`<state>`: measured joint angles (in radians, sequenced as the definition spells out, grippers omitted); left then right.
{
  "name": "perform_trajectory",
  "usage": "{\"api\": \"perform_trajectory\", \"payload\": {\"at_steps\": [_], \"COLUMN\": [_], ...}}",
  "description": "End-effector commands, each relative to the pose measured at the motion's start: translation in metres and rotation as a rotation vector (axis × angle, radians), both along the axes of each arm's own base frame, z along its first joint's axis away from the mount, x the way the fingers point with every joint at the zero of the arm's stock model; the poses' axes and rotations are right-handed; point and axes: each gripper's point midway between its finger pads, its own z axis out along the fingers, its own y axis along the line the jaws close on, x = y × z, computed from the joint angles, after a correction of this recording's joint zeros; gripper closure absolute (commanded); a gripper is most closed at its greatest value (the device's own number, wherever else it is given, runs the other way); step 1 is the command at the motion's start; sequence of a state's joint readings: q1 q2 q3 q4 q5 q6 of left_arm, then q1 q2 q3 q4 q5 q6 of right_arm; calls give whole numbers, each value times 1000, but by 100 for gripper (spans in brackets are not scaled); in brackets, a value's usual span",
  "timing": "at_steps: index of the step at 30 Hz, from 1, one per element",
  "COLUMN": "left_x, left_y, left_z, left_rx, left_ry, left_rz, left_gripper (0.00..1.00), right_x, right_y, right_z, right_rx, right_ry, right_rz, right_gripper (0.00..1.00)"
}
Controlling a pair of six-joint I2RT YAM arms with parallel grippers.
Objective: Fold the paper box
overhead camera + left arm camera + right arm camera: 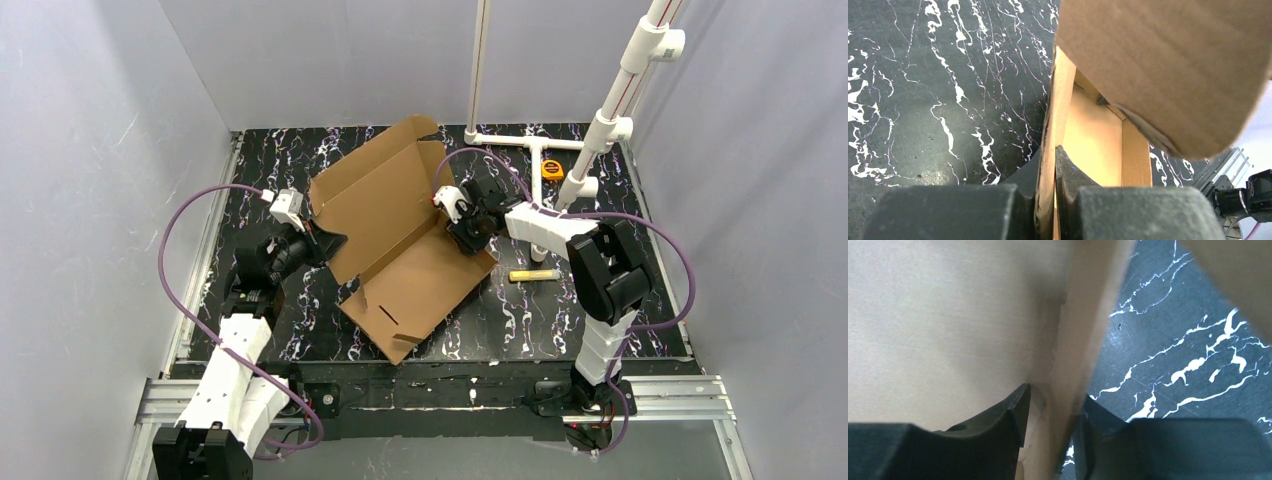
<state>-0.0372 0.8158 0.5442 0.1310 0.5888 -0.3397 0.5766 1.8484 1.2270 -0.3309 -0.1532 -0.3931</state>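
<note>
1. The paper box sits in the middle of the table, half formed. Its base panel is down flat, the big lid panel stands up on the far side, and a slotted flap lies flat toward the arm bases.
2. Its long axis slants from near-left to far-right and runs straight between the two hands, one on each side.
3. The left gripper is pinched tight on the left edge of the raised lid panel. In its wrist view the cardboard edge is sandwiched between the pads with no gap.
4. The right gripper straddles the right end wall, with one finger on the cardboard side and the other on the table side. Whether it is pressing the wall or only standing round it, I can't tell.
5. My read: neither arm is nearer — each has its own side. The next fold likely needs both end walls upright so the lid, held at its left edge by the left gripper, can come down toward the near flap.
6. A yellow tape measure and a yellow marker lie to the right, apart from the box.
</note>
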Motion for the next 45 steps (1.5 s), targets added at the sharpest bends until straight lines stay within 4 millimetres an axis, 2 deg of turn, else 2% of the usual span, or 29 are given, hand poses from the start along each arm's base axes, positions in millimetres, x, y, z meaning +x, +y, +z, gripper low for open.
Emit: {"api": "perform_trajectory", "payload": {"at_steps": [1, 5, 10, 14, 18, 22, 28, 31, 32, 34, 35, 40, 41, 43, 45], "left_x": [-1, -1, -2, -3, -4, -4, -6, -6, -6, -6, -6, -6, -6, -7, -7], "left_y": [-2, -3, -5, -10, -10, -12, -13, -13, -13, -13, -13, -13, -13, -13, -13], "left_z": [12, 13, 14, 17, 19, 20, 22, 23, 23, 22, 22, 23, 23, 23, 24], "left_rx": [5, -1, -13, -27, -31, -39, -46, -45, -45, -45, -45, -44, -44, -44, -42], "left_ry": [-78, -79, -80, -90, -100, -103, -112, -115, -116, -113, -113, -119, -118, -119, -123], "left_rz": [-17, -23, -37, -64, -70, -78, -88, -89, -89, -87, -89, -88, -90, -90, -89], "left_gripper": [100, 100, 100, 100, 100, 100, 100, 100, 100, 100, 100, 100, 100, 100, 100], "right_x": [1, 2, 17, 24, 26, 28, 23, 24, 24, 26, 27, 28, 27, 24, 22], "right_y": [11, 12, 13, 18, 20, 20, 22, 19, 17, 13, 10, 11, 13, 14, 12], "right_z": [28, 44, 51, 37, 27, 19, 2, 0, 0, 0, 0, 7, 8, 11, 15], "right_rx": [50, 90, 130, 155, 154, 140, 102, 84, 74, 54, 44, 46, 50, 54, 50], "right_ry": [-64, -80, -123, -118, -108, -113, -100, -115, -124, -148, -163, -199, -189, -185, -187], "right_rz": [56, 46, -33, -75, -85, -88, -62, -60, -62, -66, -74, -76, -66, -48, -34], "right_gripper": [50, 41, 43, 53, 58, 76, 70, 71, 73, 92, 99, 99, 91, 69, 54]}}
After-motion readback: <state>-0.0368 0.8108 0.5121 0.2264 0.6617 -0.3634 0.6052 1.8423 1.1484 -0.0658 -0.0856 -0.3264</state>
